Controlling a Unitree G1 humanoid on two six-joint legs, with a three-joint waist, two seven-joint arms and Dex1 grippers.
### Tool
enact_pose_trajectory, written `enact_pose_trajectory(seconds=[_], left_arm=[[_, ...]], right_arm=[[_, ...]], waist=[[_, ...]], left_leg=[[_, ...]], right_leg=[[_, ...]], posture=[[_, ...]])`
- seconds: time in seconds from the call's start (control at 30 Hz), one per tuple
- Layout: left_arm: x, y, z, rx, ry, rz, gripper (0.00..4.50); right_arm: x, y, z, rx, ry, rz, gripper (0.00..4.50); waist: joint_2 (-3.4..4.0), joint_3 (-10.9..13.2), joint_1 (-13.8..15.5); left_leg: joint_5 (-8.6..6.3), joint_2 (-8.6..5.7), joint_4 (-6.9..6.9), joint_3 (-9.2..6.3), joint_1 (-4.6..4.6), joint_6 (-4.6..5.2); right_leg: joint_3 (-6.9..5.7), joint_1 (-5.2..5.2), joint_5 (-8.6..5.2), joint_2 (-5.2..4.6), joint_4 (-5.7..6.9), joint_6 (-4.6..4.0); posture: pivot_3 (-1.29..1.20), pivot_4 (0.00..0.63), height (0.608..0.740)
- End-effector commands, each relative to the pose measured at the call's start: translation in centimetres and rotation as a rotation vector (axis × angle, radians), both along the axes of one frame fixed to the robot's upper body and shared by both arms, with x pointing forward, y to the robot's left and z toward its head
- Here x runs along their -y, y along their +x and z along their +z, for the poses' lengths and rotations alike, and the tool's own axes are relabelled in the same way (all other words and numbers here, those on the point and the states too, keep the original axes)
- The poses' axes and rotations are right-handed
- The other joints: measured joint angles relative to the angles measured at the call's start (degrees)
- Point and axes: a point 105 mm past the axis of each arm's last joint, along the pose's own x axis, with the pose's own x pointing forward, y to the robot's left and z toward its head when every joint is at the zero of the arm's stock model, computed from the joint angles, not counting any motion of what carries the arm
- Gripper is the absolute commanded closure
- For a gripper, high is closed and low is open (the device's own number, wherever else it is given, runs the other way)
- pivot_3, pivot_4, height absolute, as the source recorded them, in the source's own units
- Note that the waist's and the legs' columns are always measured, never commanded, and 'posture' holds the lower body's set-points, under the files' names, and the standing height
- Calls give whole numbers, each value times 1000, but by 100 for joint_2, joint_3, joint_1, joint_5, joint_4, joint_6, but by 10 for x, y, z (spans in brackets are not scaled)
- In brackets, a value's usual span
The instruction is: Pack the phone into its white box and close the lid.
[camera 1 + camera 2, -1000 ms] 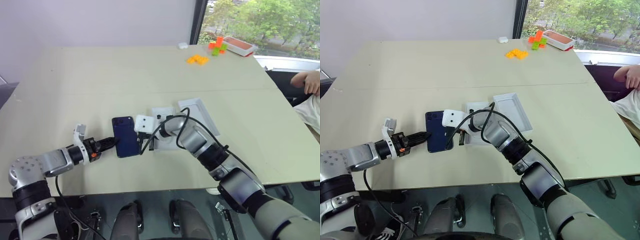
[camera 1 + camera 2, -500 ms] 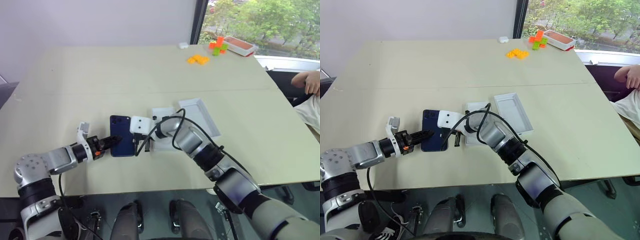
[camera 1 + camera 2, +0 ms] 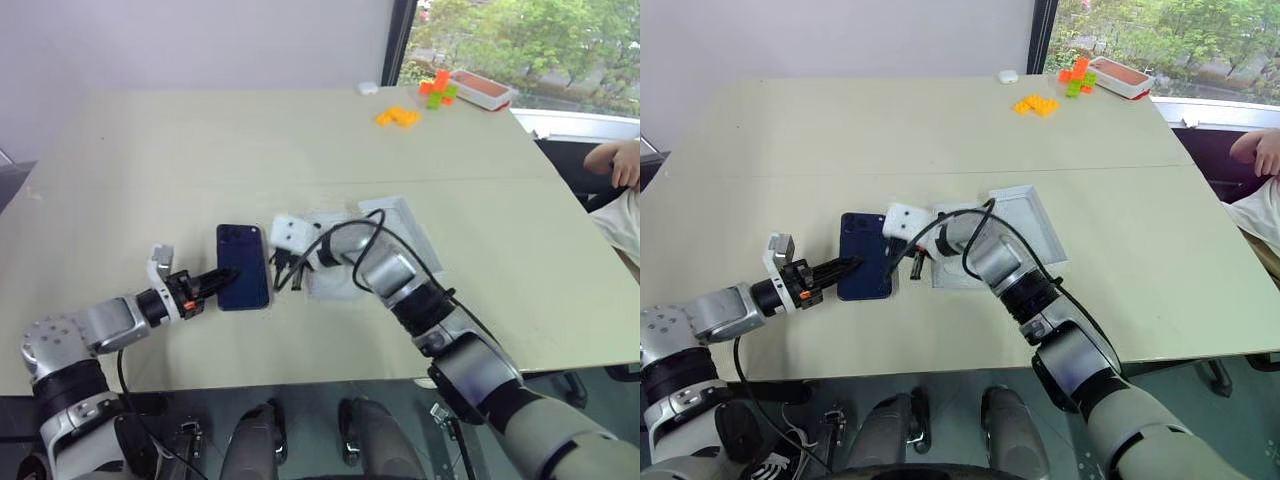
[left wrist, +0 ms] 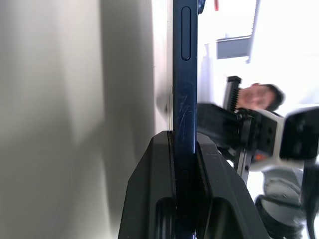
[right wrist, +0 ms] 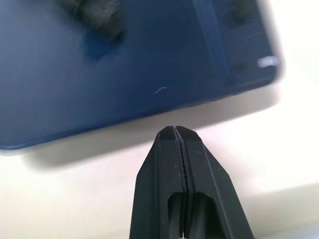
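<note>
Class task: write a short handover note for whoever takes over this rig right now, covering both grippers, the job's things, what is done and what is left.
Left gripper: shut on the phone, clamping its near edge.
Right gripper: shut, empty, beside the phone's right edge.
White box and lid: side by side on the table, partly behind the right arm.
Done: phone gripped.
Left: place the phone in the box, close the lid.

Head stereo pair: high, angled down over the table (image 3: 200, 150), near-identical coverage. Wrist cameras sit close, each looking along its fingers; both catch the phone (image 4: 185, 99).
</note>
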Motion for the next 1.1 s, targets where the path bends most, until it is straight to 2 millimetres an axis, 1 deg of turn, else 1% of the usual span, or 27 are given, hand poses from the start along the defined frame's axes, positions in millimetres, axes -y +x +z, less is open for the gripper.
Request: enact_pose_trajectory(seconds=[0.03,0.13,0.2,0.23,0.27,0.33,0.37,0.4,0.57,0.67,0.8,0.87,1.07,1.1], left_arm=[[-14,7,40,225,-16,106,4470],[-11,9,50,272,-1,102,4470],[-6,10,55,293,-1,77,4500],[-3,10,57,301,-7,67,4500],[-1,10,58,307,-13,59,4500],[3,8,58,311,1,41,4500],[3,8,57,313,12,38,4500],[3,7,57,318,20,38,4500],[1,4,61,325,-3,26,4500],[0,5,62,328,11,24,4500],[3,9,67,343,21,22,4500],[4,10,68,347,30,19,4500],[4,8,67,339,44,11,4500],[3,8,66,338,46,12,4500]], right_arm=[[3,-9,58,-21,222,39,4500],[16,-9,60,-98,273,8,4500],[29,-14,56,-149,266,15,3967],[37,-16,51,-155,223,17,3647],[45,-21,43,-157,166,26,3188],[62,-32,24,-149,19,59,2156],[70,-40,17,-168,-32,80,1752],[76,-45,13,-181,-70,89,1174],[93,-63,-1,-162,-195,143,1174],[98,-67,-14,-144,-255,149,1174],[101,-57,-30,-69,-337,126,1174],[102,-55,-35,-51,-363,132,1174],[101,-49,-38,-32,-374,116,1174],[100,-48,-38,-36,-368,114,1404]], waist=[[-1,1,-1],[0,1,-1],[0,1,0],[0,1,13],[1,1,29],[1,2,51],[2,2,74],[2,2,82],[2,3,76],[2,3,98],[1,3,104],[1,3,108],[0,2,100],[0,2,99]], left_leg=[[1,1,0,-1,-6,-1],[1,4,-1,-5,-13,-2],[1,4,-3,-5,-14,-2],[1,4,-3,-5,-17,-2],[1,4,-2,-5,-22,-1],[1,4,-1,-7,-36,-1],[1,4,0,-6,-40,0],[1,4,-1,-6,-42,1],[12,10,-1,-6,-43,22],[16,16,4,-21,-42,26],[16,14,18,-27,-43,26],[17,13,26,-26,-43,28],[24,14,38,-31,-38,38],[25,14,42,-34,-38,39]], right_leg=[[-2,-4,0,0,0,0],[-12,-7,0,0,-7,0],[-15,-4,0,0,-16,0],[-17,-3,0,0,-23,0],[-19,-2,0,0,-28,0],[-25,-3,0,-2,-43,0],[-26,-3,0,-3,-52,0],[-28,-1,0,-3,-62,0],[-32,-4,-1,10,-71,3],[-52,4,-1,18,-69,3],[-62,15,-1,14,-69,1],[-62,21,0,12,-69,1],[-70,36,0,13,-63,2],[-73,37,0,13,-61,2]], posture=[[0,150,740],[0,150,740],[0,150,740],[0,150,740],[0,150,740],[0,150,740],[0,150,740],[0,150,740],[0,150,740],[0,150,740],[0,150,740],[0,150,740],[0,150,740],[0,150,740]])
